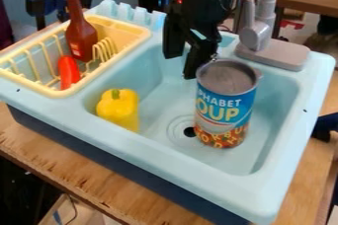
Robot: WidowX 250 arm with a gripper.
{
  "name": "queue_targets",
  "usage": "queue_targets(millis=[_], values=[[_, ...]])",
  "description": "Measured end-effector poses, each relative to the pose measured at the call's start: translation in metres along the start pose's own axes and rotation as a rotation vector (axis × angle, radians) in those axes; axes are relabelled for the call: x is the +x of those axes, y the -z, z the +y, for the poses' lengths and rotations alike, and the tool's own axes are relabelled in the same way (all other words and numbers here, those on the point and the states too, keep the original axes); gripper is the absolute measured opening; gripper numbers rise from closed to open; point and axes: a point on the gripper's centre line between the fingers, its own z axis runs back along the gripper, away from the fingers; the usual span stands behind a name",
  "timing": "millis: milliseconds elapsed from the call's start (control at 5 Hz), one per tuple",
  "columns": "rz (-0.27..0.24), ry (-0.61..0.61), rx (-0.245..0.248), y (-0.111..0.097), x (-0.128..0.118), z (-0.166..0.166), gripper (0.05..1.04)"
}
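Black hand (182, 65) open above sink basin (271, 142)

Fingers apart, nothing between them. Alphabet soup can (225, 108) nearest, upright in basin beside drain (190, 131). Yellow bell pepper (119, 110) at basin's left end. Yellow dish rack (142, 33) holds brown bottle (81, 39), red chili pepper (68, 72). Sink unit on wooden bench (86, 179).

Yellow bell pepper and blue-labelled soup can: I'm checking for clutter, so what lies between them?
The camera view shows the round drain of the light-blue sink between the pepper and the can, partly hidden by it.
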Motion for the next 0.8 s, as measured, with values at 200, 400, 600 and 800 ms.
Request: queue_targets(millis=[200, 400, 600, 800], values=[[-0.011, -0.008, 0.014, -0.006, 0.0, -0.023, 1.001], [-0.04, -0.078, 0.002, -0.012, 0.0, -0.036, 1.001], [-0.1, -0.187, -0.05, -0.019, -0.001, -0.045, 1.0], [-0.061, -0.255, -0.046, -0.023, -0.008, -0.035, 1.0]])
